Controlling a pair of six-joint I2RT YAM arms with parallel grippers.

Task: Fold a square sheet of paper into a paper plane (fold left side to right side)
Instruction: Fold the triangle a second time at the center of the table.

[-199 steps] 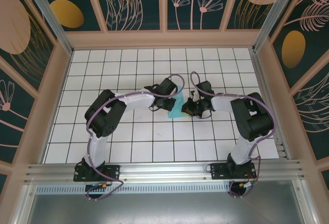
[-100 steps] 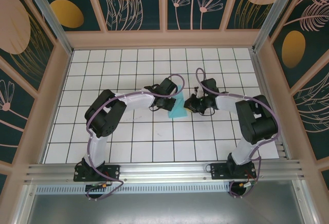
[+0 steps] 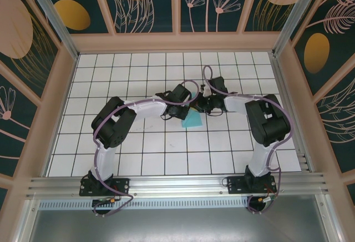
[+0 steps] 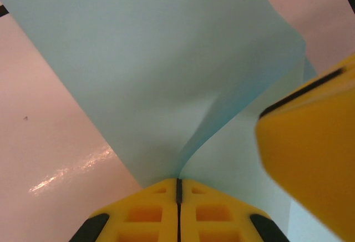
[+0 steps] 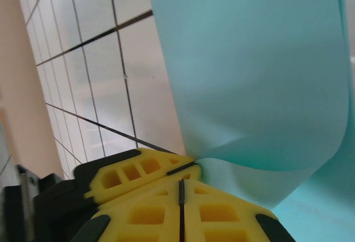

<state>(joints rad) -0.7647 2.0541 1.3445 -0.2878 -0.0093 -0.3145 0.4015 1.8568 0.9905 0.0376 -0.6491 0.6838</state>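
White tabletop (image 3: 123, 155) ruled with black grid lines fills the floor of a cell walled with dark teal floral panels (image 3: 144, 3), and both arms reach in to meet near its middle. Between them, just on the near side of the two wrists, lies the sheet of paper (image 3: 193, 122), light turquoise and plain.

Seen from its own wrist camera, the left gripper (image 4: 177, 182) has its yellow fingers pressed flat together, only a thin dark seam between them, and the sheet runs straight into that seam: it is pinching the paper where the sheet doubles over in a soft curve (a bend, not a sharp crease).

From the right wrist camera, the right gripper (image 5: 181, 185) is likewise pressed together. The curled sheet comes down to meet the left gripper's yellow finger, with the right fingertips above it, clear of the sheet. No paper is caught inside the right seam.
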